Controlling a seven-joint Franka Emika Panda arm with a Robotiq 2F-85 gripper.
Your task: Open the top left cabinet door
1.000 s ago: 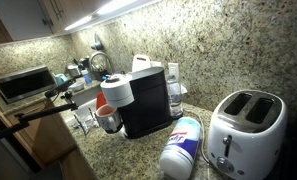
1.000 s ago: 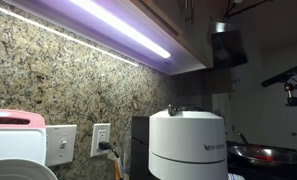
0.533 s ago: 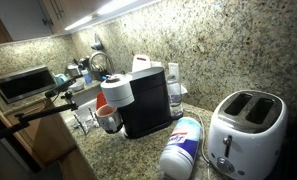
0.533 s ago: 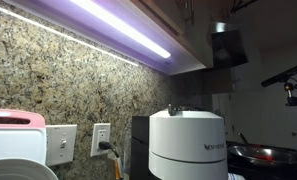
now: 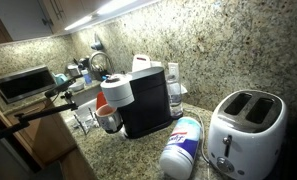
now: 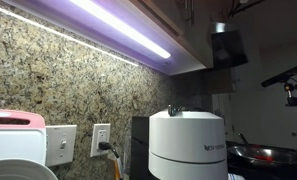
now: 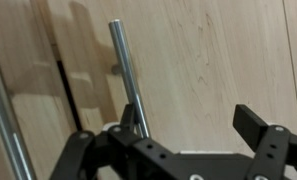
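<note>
The top left cabinet door (image 5: 18,14) is a pale panel at the upper left in an exterior view, with a dark vertical seam at its right edge. In the wrist view my gripper (image 7: 193,128) is open and empty, close in front of a pale wood-grain cabinet panel (image 7: 208,55). A slim metal bar handle (image 7: 124,70) runs down that panel and passes just beside my left finger. The handle shows between the fingers. A dark shape (image 6: 228,45) hangs by the upper cabinets in an exterior view; I cannot tell whether it is my gripper.
A second bar handle (image 7: 0,100) and a dark door seam (image 7: 64,88) lie left of the gripper. On the granite counter stand a white toaster (image 5: 246,130), a black coffee machine (image 5: 148,100), a wipes canister (image 5: 182,146) and a toaster oven (image 5: 23,82).
</note>
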